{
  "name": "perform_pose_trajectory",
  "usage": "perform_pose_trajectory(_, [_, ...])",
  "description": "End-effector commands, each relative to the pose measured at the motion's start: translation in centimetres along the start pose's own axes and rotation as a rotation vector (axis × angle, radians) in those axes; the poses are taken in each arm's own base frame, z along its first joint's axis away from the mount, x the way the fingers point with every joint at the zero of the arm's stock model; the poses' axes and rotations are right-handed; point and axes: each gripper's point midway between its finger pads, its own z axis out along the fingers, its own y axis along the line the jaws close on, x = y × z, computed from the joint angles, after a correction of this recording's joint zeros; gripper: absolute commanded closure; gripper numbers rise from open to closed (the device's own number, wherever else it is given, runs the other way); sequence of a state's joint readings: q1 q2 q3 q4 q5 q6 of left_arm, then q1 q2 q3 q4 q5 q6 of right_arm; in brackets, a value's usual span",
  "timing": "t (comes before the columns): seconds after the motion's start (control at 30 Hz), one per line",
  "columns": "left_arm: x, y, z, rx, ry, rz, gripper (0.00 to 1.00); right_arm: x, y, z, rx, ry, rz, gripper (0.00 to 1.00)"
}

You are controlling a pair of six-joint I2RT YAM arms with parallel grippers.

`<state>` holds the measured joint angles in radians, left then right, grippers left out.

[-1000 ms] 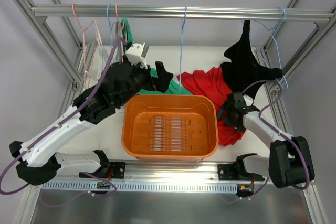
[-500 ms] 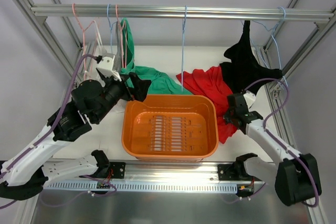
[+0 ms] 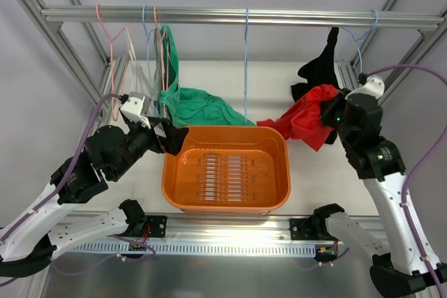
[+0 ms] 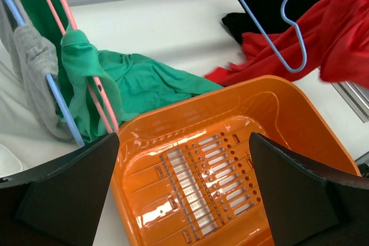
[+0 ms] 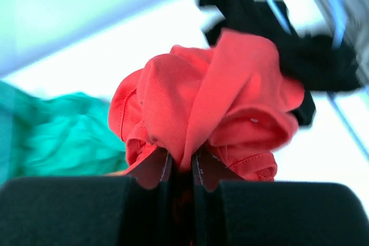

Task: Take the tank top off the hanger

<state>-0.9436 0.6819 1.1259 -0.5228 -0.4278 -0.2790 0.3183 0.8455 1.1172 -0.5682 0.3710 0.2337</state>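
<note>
Orange basket point(image 3: 225, 206), green garment point(image 3: 201, 107)

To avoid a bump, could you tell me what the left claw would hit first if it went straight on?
Probably the basket: its rim lies straight ahead of the open left claw. The green top hangs off to the side. Depth is unclear.

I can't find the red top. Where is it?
Top view, right side: the red top is bunched in the right gripper, past the orange basket's far right corner, below the black garment.
</note>
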Motion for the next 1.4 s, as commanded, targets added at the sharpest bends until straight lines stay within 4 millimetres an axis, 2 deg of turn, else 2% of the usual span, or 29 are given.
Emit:
perform_pose_trajectory(0.0, [-0.3, 0.1, -1.2, 0.032, -0.024, 0.016, 0.01, -5.5, 3.3, -3.3, -0.155, -0.083, -0.083, 1.0])
perform_pose_trajectory(0.03, [-0.6, 0.3, -1.6, 0.032, -0.037, 0.011, 0.01, -7.4, 5.1, -5.0, -0.246, -0.111, -0.092, 1.0])
perform_pose_trajectory(0.13, [-1.1, 0.7, -2.2, 0.026, -0.06, 0.01, 0.01, -9.4, 7.9, -6.7, -0.379, -0.121, -0.126, 1.0])
perform_pose_trajectory(0.17, [-1.2, 0.8, -2.3, 0.02, -0.065, 0.013, 0.01, -11.4, 8.9, -8.3, -0.429, -0.165, -0.134, 1.0])
perform_pose_trajectory(0.23, [-1.2, 1.1, -2.4, 0.012, -0.069, 0.02, 0.01, -12.2, 11.0, -9.7, -0.537, -0.165, -0.159, 0.99])
perform_pose_trajectory(0.27, [-1.2, 1.3, -2.5, 0.003, -0.072, 0.023, 0.01, -14.0, 11.7, -11.4, -0.583, -0.209, -0.158, 1.0])
perform_pose_trajectory(0.33, [-1.1, 1.4, -2.5, 0.0, -0.072, 0.024, 0.01, -14.8, 13.4, -12.9, -0.676, -0.215, -0.171, 1.0])
perform_pose_trajectory(0.37, [-1.0, 1.5, -2.6, -0.001, -0.071, 0.026, 0.01, -16.4, 14.0, -14.8, -0.725, -0.256, -0.166, 1.0])
perform_pose_trajectory(0.47, [-1.0, 1.5, -2.7, 0.002, -0.07, 0.032, 0.01, -17.2, 16.3, -16.8, -0.856, -0.244, -0.174, 1.0])
perform_pose_trajectory(0.5, [-0.9, 1.6, -2.8, -0.001, -0.069, 0.033, 0.01, -18.1, 16.8, -18.5, -0.906, -0.26, -0.153, 1.0])
perform_pose_trajectory(0.6, [-1.0, 2.2, -3.1, -0.021, -0.083, 0.03, 0.01, -17.8, 18.4, -20.5, -1.035, -0.209, -0.132, 1.0])
perform_pose_trajectory(0.67, [-1.3, 2.5, -3.3, -0.037, -0.096, 0.02, 0.01, -17.3, 18.6, -21.4, -1.08, -0.196, -0.129, 1.0])
perform_pose_trajectory(0.73, [-1.7, 3.2, -3.6, -0.071, -0.115, 0.012, 0.01, -16.3, 18.8, -21.3, -1.111, -0.163, -0.129, 1.0])
perform_pose_trajectory(0.77, [-1.9, 3.5, -3.7, -0.088, -0.122, 0.005, 0.01, -16.2, 18.6, -22.0, -1.128, -0.178, -0.134, 1.0])
perform_pose_trajectory(0.83, [-2.2, 4.2, -4.0, -0.124, -0.138, -0.007, 0.01, -15.0, 18.5, -21.5, -1.137, -0.139, -0.137, 1.0])
perform_pose_trajectory(0.9, [-2.6, 4.2, -4.3, -0.118, -0.151, -0.023, 0.01, -13.8, 18.7, -22.3, -1.201, -0.1, -0.158, 1.0])
perform_pose_trajectory(1.0, [-3.1, 4.1, -4.5, -0.113, -0.159, -0.028, 0.01, -12.2, 18.5, -22.0, -1.219, -0.053, -0.162, 1.0])
perform_pose_trajectory(1.03, [-3.2, 4.1, -4.5, -0.116, -0.16, -0.026, 0.01, -11.8, 18.2, -22.5, -1.226, -0.059, -0.166, 1.0])
perform_pose_trajectory(1.1, [-3.2, 4.1, -4.3, -0.12, -0.156, -0.024, 0.01, -10.3, 17.9, -21.9, -1.224, -0.022, -0.163, 1.0])
perform_pose_trajectory(1.13, [-3.1, 4.0, -4.2, -0.119, -0.153, -0.024, 0.01, -9.7, 17.6, -22.5, -1.243, -0.017, -0.168, 1.0])
perform_pose_trajectory(1.17, [-3.0, 4.0, -4.1, -0.117, -0.15, -0.026, 0.01, -8.3, 17.5, -21.4, -1.24, 0.024, -0.163, 1.0])
perform_pose_trajectory(1.27, [-2.9, 3.8, -3.9, -0.116, -0.141, -0.023, 0.01, -5.6, 17.0, -20.6, -1.243, 0.078, -0.17, 1.0])
perform_pose_trajectory(1.3, [-2.8, 3.7, -3.7, -0.113, -0.136, -0.021, 0.01, -3.7, 16.8, -19.0, -1.217, 0.132, -0.168, 1.0])
perform_pose_trajectory(1.37, [-2.8, 3.5, -3.6, -0.11, -0.131, -0.02, 0.01, -1.9, 16.6, -18.2, -1.202, 0.167, -0.171, 1.0])
